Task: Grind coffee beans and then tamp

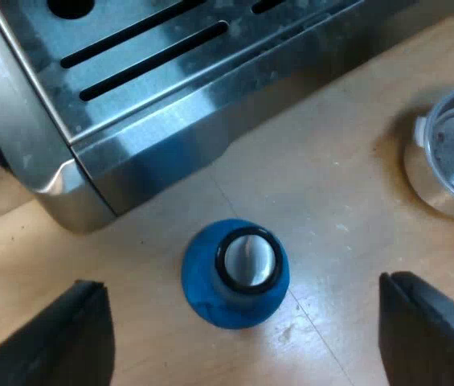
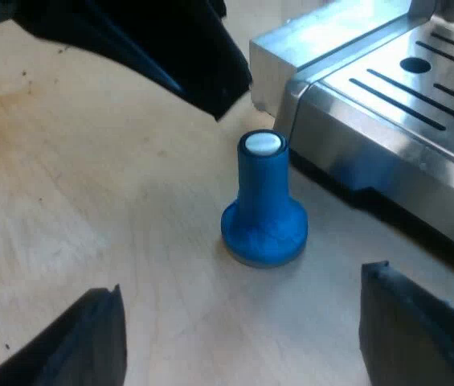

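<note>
The blue tamper [image 1: 235, 273] stands upright on the wooden table, close to the espresso machine's drip tray [image 1: 170, 72]. My left gripper [image 1: 241, 281] hangs straight above it, open, with one finger out on each side and nothing held. My right gripper [image 2: 244, 281] is also open, low over the table and facing the tamper [image 2: 263, 205] from a short way off. From there, the left gripper [image 2: 154, 40] shows as a dark shape just above the tamper. The metal holder's round basket [image 1: 451, 153] lies on the table beside the machine, its mouth up.
The espresso machine's steel base [image 2: 387, 121] with its slotted drip tray stands right behind the tamper. Bare wooden tabletop [image 2: 66, 185] surrounds the tamper on the other sides.
</note>
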`<action>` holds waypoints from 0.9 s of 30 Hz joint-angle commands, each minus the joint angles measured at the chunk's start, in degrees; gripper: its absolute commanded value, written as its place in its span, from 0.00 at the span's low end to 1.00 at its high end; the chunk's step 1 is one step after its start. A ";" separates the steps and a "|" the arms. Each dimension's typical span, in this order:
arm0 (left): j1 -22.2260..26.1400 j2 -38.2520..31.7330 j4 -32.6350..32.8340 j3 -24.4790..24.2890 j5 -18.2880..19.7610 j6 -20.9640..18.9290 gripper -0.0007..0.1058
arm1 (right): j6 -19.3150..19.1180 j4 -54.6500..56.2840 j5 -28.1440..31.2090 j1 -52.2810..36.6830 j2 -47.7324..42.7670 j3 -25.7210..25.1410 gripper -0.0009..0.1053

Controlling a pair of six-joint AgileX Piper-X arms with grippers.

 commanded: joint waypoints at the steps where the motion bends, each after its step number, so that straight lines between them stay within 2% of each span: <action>1: -0.10 2.07 -2.15 -0.34 0.43 0.10 0.66 | 0.04 -0.98 0.27 0.18 -0.11 -0.26 0.59; 12: -0.10 10.69 -5.08 -0.34 0.57 1.34 0.66 | 0.04 -1.21 0.27 0.18 -0.11 -0.26 0.59; 18: -0.10 14.87 -6.52 -0.34 2.99 1.34 0.66 | 0.04 -1.21 0.27 0.18 -0.11 -0.26 0.59; 27: -0.10 20.67 -9.46 -0.34 3.12 1.34 0.66 | 0.04 -1.21 0.27 0.18 -0.11 -0.26 0.59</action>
